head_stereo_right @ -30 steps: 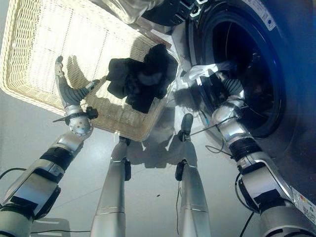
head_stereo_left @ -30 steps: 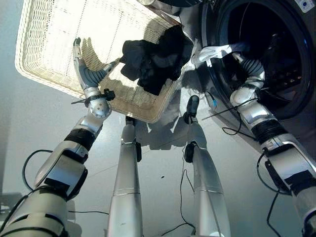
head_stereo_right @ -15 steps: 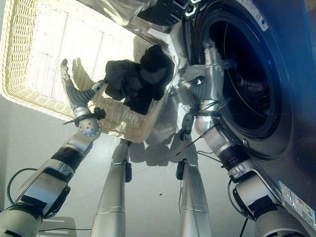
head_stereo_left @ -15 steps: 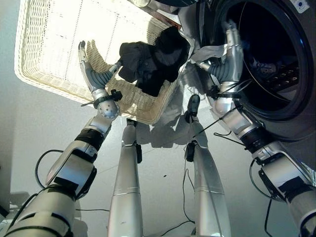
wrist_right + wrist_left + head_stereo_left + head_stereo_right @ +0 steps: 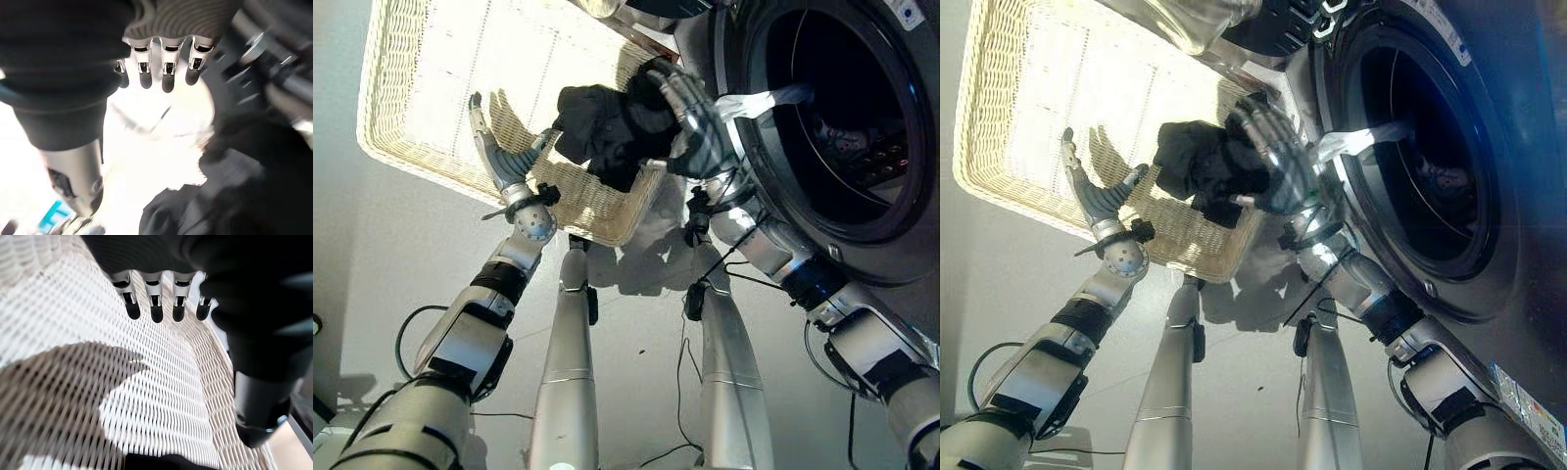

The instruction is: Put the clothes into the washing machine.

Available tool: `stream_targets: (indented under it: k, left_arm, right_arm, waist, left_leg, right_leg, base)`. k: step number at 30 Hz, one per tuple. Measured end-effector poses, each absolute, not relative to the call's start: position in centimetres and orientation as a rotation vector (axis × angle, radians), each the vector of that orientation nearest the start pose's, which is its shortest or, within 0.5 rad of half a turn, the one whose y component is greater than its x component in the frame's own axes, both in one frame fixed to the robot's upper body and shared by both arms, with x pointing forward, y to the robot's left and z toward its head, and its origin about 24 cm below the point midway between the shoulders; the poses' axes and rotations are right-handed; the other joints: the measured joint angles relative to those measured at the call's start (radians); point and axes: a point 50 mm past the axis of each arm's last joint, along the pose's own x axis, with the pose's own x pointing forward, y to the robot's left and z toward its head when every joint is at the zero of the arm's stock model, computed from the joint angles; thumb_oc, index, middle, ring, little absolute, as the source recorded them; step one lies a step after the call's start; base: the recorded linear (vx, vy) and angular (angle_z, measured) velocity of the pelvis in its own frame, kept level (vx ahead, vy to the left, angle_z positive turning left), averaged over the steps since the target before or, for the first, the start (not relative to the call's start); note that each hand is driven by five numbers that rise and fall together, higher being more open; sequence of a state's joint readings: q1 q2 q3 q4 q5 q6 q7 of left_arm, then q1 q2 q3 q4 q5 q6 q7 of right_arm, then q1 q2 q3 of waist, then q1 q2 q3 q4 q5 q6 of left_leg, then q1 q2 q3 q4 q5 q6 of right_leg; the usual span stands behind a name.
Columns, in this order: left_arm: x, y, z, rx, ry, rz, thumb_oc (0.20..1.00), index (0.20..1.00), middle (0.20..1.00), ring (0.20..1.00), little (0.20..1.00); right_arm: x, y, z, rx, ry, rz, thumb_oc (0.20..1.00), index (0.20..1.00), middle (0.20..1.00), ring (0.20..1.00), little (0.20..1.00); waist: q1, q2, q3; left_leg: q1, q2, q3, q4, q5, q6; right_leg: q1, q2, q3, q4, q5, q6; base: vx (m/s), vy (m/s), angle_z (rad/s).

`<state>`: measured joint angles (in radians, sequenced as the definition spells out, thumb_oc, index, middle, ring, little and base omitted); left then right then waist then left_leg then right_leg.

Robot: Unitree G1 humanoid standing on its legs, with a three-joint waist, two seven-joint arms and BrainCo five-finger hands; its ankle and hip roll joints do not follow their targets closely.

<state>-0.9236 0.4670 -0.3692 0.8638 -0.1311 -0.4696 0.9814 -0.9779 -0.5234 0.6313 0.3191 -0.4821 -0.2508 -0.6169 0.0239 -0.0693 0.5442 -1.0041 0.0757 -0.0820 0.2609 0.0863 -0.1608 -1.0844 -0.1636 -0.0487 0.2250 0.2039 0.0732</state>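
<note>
Right hand (image 5: 690, 122) hovers spread wide over the dark clothes (image 5: 602, 127) in the basket (image 5: 431, 117) — holding nothing. A white cloth (image 5: 759, 100) hangs over the washer (image 5: 862, 225) rim. Left hand (image 5: 504, 157) — fingers straight — hovers over the basket.

I see a crumpled heap of black fabric clothes (image 5: 607, 122) lying in the pale woven wicker laundry basket (image 5: 421, 88), bunched against the basket's corner nearest the front-loading washing machine with its round dark door opening (image 5: 832, 117). A white cloth garment (image 5: 759, 101) hangs stretched across the lip of that opening, one end inside the drum, the other trailing out toward the basket's corner
</note>
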Motion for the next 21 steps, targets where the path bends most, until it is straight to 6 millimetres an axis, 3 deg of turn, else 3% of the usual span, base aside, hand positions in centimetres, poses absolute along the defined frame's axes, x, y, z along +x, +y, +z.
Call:
stream_targets:
  k: [8,13,16,21]
  left_arm:
    - [37.6,20.4,20.2,0.246,-0.677,0.707,1.000,1.000,1.000,1.000,1.000]
    - [37.8,20.1,20.6,0.250,-0.684,0.694,1.000,1.000,1.000,1.000,1.000]
    - [38.0,19.5,20.8,0.279,-0.690,0.660,1.000,1.000,1.000,1.000,1.000]
    - [38.3,18.8,21.3,0.299,-0.707,0.618,1.000,1.000,1.000,1.000,1.000]
  right_arm:
    - [34.6,-5.8,24.0,-1.123,-1.089,0.114,1.000,1.000,1.000,1.000,1.000]
    - [35.8,-6.3,23.2,-1.211,-0.997,0.097,1.000,1.000,1.000,1.000,1.000]
    - [37.9,-7.2,21.9,-1.372,-0.834,0.059,1.000,1.000,1.000,1.000,1.000]
    - [39.1,-7.1,22.2,-1.421,-0.741,-0.038,1.000,1.000,1.000,1.000,1.000]
  waist:
    - [0.026,0.000,0.000]
    - [0.034,0.000,0.000]
    - [0.048,0.001,-0.001]
    - [0.052,0.002,-0.001]
  left_leg:
    - [0.009,0.004,-0.010,-0.005,0.011,-0.007]
    - [0.009,0.004,-0.015,-0.006,0.012,-0.008]
    - [0.010,0.002,-0.027,-0.007,0.014,-0.010]
    - [0.009,-0.003,-0.030,-0.009,0.020,-0.010]
  right_leg:
    - [0.002,-0.002,-0.013,0.029,-0.010,-0.011]
    - [0.002,-0.003,-0.017,0.033,-0.013,-0.008]
    - [0.002,-0.005,-0.023,0.039,-0.018,-0.009]
    - [0.002,-0.012,-0.029,0.044,-0.020,-0.009]
  base:
    - [0.00,-0.019,0.02]
    - [0.00,-0.007,0.01]
    - [0.02,-0.017,0.03]
    - [0.01,-0.001,0.05]
